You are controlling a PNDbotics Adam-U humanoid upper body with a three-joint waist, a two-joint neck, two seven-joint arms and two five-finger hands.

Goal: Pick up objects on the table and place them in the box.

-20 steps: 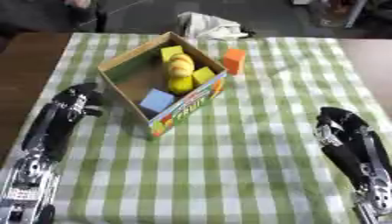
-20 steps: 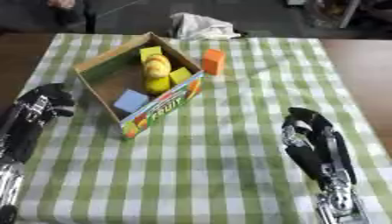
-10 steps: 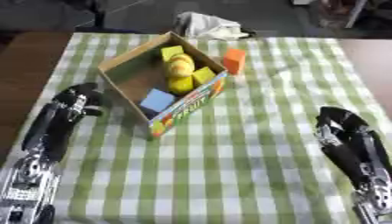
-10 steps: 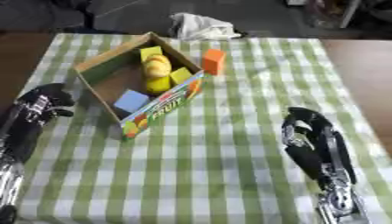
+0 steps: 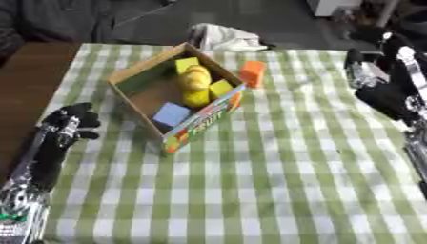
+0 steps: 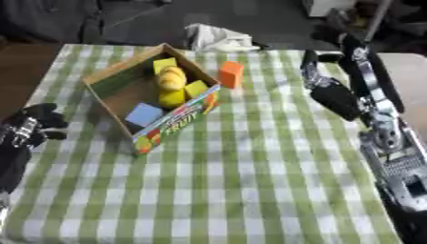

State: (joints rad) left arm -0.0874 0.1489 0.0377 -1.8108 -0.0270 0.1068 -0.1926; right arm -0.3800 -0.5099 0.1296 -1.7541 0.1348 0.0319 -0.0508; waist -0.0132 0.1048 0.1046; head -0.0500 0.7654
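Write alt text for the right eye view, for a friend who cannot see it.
An open cardboard box sits on a green checked tablecloth, holding yellow pieces and a blue block, with an orange block standing just outside it. The robot's black right hand is raised over the cloth's right side; its left hand hovers, fingers spread, at the left edge.

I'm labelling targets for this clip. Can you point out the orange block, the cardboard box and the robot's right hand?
orange block point(image 5: 252, 73): left eye view, its front face.
cardboard box point(image 5: 203, 121): left eye view, its printed front wall.
right hand point(image 6: 333, 99): right eye view, its palm.
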